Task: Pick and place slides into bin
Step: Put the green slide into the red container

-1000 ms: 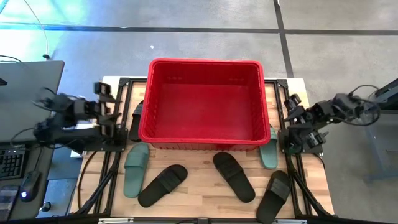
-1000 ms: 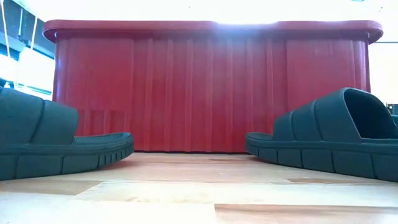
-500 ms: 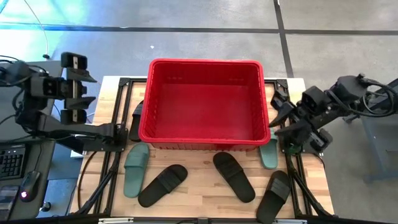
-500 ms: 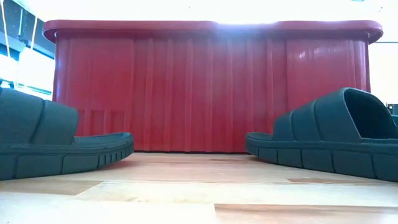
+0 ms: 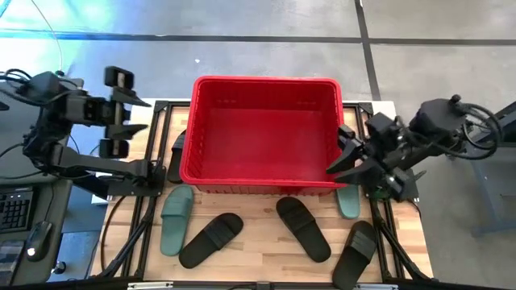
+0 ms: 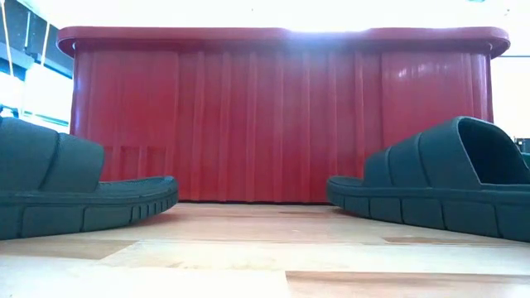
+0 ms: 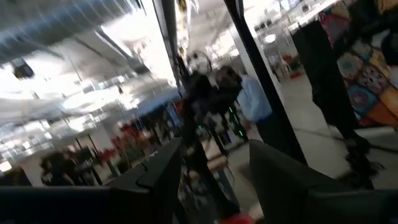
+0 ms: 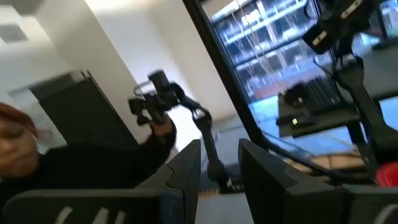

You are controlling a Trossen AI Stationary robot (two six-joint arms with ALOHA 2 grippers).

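Note:
The red bin stands at the table's far middle, and its ribbed wall fills the low view. On the wood lie a sage-green slide, three black slides, and a second sage-green slide by the bin's right near corner. Another black slide shows partly at the bin's left side. My left gripper is open and empty, raised off the table's left edge. My right gripper is open and empty over the bin's right rim.
The low view shows two dark slides resting sole down, left and right, in front of the bin. A black frame edges the table. A keyboard lies off to the left. A person's dark sleeve shows beyond the table.
Both arms have risen from their folded rest. My left gripper has swung out past the table's left edge and then back toward the bin, higher than before. My right gripper has gone toward the table's left, to the bin's right rim. The slides and bin have not moved.

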